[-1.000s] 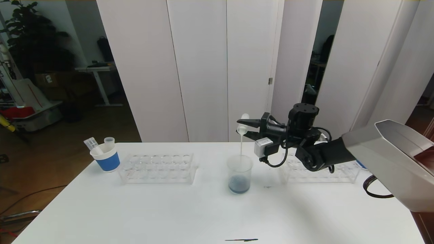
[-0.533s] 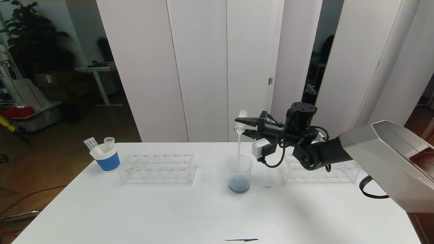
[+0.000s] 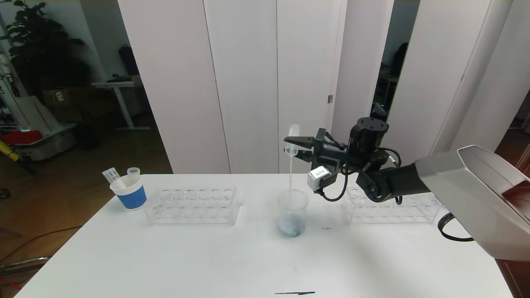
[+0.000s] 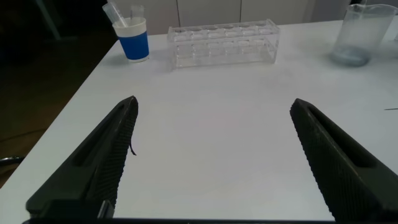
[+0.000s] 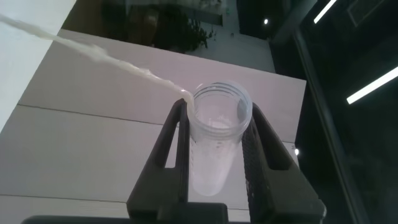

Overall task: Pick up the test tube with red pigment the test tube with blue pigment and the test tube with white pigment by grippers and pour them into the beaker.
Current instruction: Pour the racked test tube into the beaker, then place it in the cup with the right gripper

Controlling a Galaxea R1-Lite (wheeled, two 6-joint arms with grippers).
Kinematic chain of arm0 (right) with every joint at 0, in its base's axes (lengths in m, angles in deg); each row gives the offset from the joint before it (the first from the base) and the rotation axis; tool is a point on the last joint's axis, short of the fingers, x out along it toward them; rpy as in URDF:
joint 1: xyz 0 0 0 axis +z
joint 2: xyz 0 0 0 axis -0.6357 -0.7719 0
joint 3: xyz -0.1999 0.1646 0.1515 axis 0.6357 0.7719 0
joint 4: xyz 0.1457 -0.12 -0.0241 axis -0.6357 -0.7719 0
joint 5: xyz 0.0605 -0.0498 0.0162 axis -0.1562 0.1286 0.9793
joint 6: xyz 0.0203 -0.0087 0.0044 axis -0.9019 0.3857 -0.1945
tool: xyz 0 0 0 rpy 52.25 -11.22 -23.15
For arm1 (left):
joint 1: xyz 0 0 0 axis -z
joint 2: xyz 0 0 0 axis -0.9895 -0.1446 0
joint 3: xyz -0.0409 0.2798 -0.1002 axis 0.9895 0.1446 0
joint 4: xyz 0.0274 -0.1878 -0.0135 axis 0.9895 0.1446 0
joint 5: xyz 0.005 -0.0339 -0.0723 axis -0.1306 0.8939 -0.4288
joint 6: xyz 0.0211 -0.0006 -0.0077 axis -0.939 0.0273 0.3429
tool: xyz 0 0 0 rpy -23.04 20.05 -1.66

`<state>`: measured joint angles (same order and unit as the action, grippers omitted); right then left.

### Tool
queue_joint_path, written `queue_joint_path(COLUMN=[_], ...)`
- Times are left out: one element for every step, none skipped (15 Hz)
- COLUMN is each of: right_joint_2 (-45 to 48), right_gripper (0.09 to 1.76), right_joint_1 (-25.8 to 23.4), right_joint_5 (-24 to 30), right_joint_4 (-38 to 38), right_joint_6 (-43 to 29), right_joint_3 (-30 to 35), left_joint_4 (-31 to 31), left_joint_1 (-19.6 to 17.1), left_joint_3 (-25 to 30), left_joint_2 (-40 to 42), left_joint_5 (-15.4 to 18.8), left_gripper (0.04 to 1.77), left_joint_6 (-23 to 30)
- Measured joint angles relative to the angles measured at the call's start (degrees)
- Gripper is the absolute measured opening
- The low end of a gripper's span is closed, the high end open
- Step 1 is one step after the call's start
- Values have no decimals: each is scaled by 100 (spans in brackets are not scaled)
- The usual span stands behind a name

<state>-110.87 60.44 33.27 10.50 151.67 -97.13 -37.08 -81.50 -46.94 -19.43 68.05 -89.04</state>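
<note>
My right gripper [image 3: 295, 145] hangs above the beaker [image 3: 293, 213], shut on the test tube with white pigment [image 3: 293, 140]. The tube is tipped mouth down, and a thin white stream [image 3: 291, 176] falls from it into the beaker. In the right wrist view the tube [image 5: 217, 143] sits between the two fingers of the right gripper [image 5: 217, 112], and the stream [image 5: 93, 53] leaves its rim. The beaker holds a bluish liquid clouded with white. My left gripper [image 4: 214, 104] is open over bare table, outside the head view. The test tubes with red and blue pigment are out of view.
A white cup with a blue band [image 3: 129, 194] holds two clear tubes at the table's far left. Beside it stands a clear tube rack [image 3: 192, 205]. A second rack [image 3: 389, 209] lies under my right arm. A thin dark mark [image 3: 295, 293] is near the front edge.
My right gripper has risen a little and shifted left while the white stream keeps falling. The liquid in the beaker has turned paler.
</note>
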Motion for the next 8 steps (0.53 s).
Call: queue_joint_path(right_joint_2=[-15,-30,-45,-59,-67,-69,-66,-52], right_gripper=[57,57,57,57,57,57,57,57], right_joint_1=[2,2,15,26,30,35,39,39], right_joint_5=[44,56,117,205,260,266,271,284], right_joint_4=[2,9,9,2,2,-2,0,9], right_joint_6=[37,48,73,141,177,177,174,169], right_joint_3=[-30,-60,-112,-179,-218,-234,-245,-254], left_joint_4=[0,0,0,0,0,0,0,-2], left_joint_1=[0,0,0,0,0,0,0,0], left_joint_3=[0,0,0,0,0,0,0,0], left_joint_2=[0,0,0,0,0,0,0,0], left_joint_5=[-2,-2,0,0,-2,0,0,-2], left_gripper=[175,175,175,175,175,175,175,175], left_joint_6=[0,2,0,0,0,0,0,0])
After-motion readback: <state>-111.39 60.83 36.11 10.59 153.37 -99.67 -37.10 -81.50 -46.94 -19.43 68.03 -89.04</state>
